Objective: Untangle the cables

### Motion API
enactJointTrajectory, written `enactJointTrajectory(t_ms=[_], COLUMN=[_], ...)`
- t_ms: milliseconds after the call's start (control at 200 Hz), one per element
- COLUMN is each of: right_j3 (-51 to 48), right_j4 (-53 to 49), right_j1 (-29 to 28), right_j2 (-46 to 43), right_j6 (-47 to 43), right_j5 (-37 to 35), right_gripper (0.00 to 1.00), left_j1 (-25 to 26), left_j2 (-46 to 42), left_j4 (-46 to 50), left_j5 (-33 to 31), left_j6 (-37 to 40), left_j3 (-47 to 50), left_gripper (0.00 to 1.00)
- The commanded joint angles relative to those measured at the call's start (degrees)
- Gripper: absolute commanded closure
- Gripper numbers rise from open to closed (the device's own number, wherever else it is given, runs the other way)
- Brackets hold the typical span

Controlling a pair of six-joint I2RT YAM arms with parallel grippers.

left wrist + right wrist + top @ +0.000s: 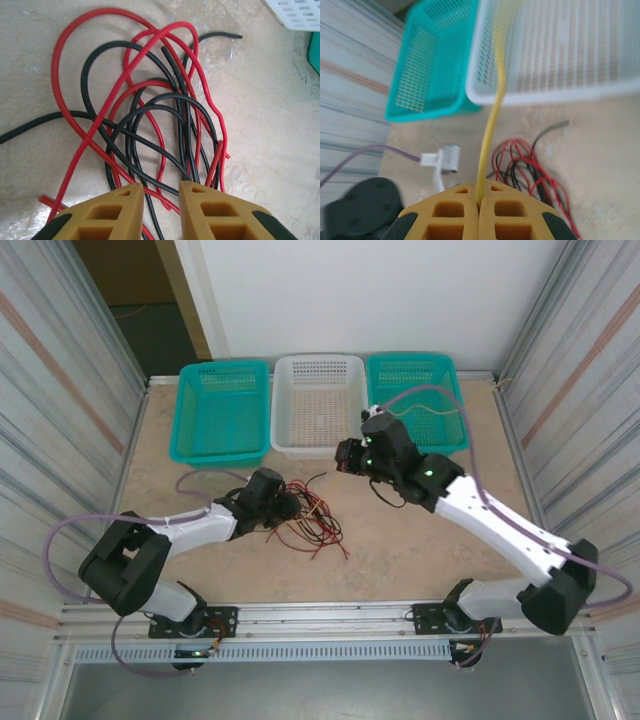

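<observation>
1. Left gripper (290,507): hanging low over the left part of the tangle. In the left wrist view its tan fingers (115,212) are standing apart at the near edge of the tangle. Several strands are running through the gap and neither pad is pressing on them.
2. Right gripper (343,455): hanging raised in front of the white basket (318,405), well apart from the left gripper. In the right wrist view, the right gripper (481,194) is showing its pads pressed together, pinching the yellow cable (495,100).
3. Yellow cable: rising from between the closed pads in a slightly curved line, crossing the front wall of the white basket (560,50). Its upper part is blurring out, so its far end cannot be told.
4. Red and black cables (315,523): lying as a loose heap on the table, in front of the white basket and nearer the left arm. Up close, the red and black cables (186,130) are looping over and under one another. One black end (235,36) is lying free beside the heap. From the right wrist the same heap (525,170) is showing on the table below the held cable.
5. Baskets: three are sitting in a row along the far edge, with a left teal basket (222,410), the white basket in the middle and a right teal basket (415,400).
</observation>
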State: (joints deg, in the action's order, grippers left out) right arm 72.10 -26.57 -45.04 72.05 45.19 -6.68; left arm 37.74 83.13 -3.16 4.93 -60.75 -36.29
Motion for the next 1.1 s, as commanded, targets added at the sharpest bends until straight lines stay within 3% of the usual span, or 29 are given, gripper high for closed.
enactJointTrajectory(t_ms=[0, 140, 536, 666, 837, 1092], right_j3=[6.3, 12.8, 29.6, 34.7, 38.8, 49.1], right_j4=[-11.1, -13.7, -10.9, -12.4, -13.4, -20.9], right_j1=[-0.4, 0.8, 18.5, 24.6, 30.6, 36.8], right_j2=[-3.1, -5.0, 4.6, 11.1, 18.4, 31.3], right_j6=[-13.3, -22.1, -34.2, -35.3, -36.3, -38.1], right_j5=[-10.9, -15.8, -11.6, -9.2, -6.9, -1.8], right_gripper=[1.00, 1.00, 1.00, 1.00, 0.98, 0.97], left_j1=[1.4, 2.0, 2.5, 2.9, 6.6, 6.8], left_j2=[0.3, 0.4, -2.6, -6.0, -14.7, -23.8], left_j4=[-1.3, -2.3, 1.5, 4.2, 16.7, 23.2], left_j5=[0.4, -0.1, -1.5, -1.4, -10.1, -12.8], left_j6=[-0.3, -1.1, 0.8, 2.1, 9.0, 10.6], left_j3=[1.8, 4.5, 5.4, 4.3, -2.2, -5.2], left_gripper=[0.75, 0.75, 0.75, 0.70, 0.56, 0.52])
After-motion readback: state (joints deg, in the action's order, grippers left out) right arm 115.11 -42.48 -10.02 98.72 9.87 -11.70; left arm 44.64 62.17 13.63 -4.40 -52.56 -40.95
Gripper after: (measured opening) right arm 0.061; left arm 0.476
